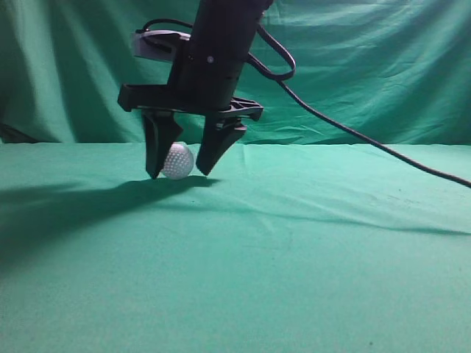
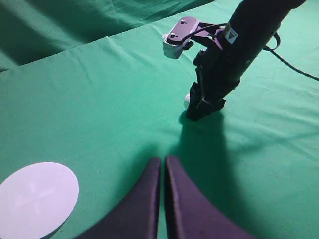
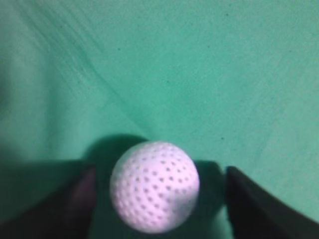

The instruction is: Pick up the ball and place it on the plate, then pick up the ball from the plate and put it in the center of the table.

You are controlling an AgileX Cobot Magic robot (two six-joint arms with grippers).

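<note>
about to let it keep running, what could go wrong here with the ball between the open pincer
1. The ball sits nearer one finger of the right pincer, with gaps visible; uneven closing may nudge it away.
2. Round ball on smooth table cloth: it could roll.
3. The plate lies far off by the shut left pincer, so a long carry.

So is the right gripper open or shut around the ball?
Open: the right gripper straddles the ball, gaps visible on both sides.

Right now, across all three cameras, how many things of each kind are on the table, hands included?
Ball: 1
Plate: 1
Robot hands: 2, the left hand and the right hand
Total: 4, all on or over the table
</note>
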